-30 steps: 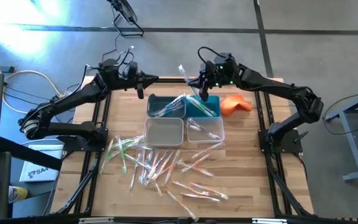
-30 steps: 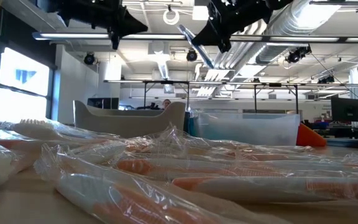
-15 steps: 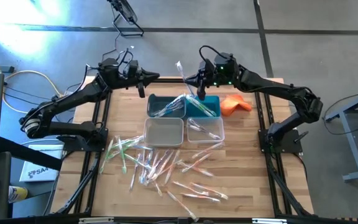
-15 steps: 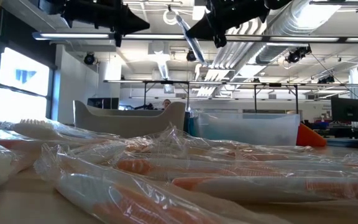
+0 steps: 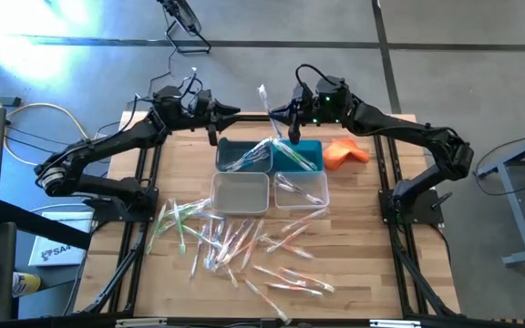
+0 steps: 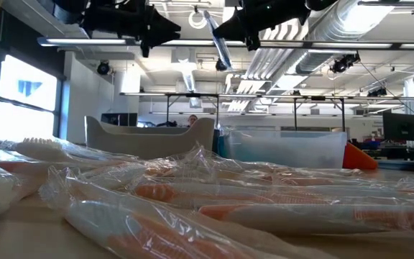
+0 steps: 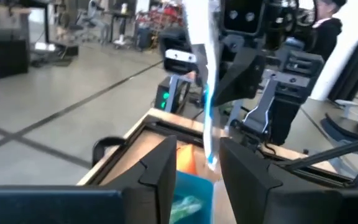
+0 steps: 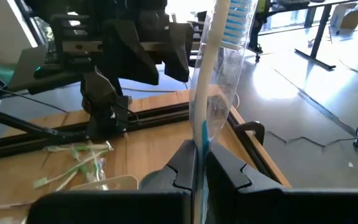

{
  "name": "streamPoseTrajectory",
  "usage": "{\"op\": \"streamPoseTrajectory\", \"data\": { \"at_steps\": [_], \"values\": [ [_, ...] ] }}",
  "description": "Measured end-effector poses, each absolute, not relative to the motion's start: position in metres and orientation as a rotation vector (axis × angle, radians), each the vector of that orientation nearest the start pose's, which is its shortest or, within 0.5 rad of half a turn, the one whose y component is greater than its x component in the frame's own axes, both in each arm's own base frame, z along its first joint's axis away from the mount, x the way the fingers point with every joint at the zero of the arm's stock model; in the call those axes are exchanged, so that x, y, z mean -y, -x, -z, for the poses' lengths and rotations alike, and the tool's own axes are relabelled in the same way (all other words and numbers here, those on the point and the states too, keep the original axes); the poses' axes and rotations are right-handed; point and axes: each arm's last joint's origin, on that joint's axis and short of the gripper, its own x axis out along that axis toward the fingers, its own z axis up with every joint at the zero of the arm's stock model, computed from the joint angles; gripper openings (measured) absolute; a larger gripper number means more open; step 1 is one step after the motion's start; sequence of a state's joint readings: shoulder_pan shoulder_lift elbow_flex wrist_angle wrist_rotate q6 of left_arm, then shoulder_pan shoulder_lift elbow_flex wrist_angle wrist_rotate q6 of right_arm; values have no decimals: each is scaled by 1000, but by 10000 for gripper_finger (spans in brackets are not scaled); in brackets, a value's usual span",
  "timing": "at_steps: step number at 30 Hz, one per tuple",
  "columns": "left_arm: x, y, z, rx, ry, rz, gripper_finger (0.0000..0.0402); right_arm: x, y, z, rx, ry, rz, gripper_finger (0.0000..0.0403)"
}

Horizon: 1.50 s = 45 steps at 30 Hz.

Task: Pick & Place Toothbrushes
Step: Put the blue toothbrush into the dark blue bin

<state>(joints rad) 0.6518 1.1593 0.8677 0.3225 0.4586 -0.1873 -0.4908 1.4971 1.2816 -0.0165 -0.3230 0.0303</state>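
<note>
Held upright above the teal bin (image 5: 297, 157): blue toothbrush (image 5: 269, 107), clamped in right gripper (image 5: 290, 124) jaws; left gripper (image 5: 229, 117) jaws parted, beside it.

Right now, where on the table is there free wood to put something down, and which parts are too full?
Bare wood lies along the table's right side, below the orange cloth and right of the clear bin. The front-left corner is also free. The middle front is crowded with loose toothbrushes. The back is taken by the bins, with both claws above.
</note>
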Motion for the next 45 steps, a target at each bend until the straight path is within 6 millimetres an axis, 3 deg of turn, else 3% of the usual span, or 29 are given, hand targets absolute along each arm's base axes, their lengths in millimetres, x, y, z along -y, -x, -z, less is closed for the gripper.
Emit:
{"op": "streamPoseTrajectory", "data": {
  "at_steps": [16, 45],
  "values": [
    [-143, -241, -339, 216, 68, -102, 122, 142, -314, -351, -212, -126, 66, 13],
    [-111, -262, -335, 217, 66, 17, 122, 109, -327, -351, -220, -100, 21, 13]
  ]
}}
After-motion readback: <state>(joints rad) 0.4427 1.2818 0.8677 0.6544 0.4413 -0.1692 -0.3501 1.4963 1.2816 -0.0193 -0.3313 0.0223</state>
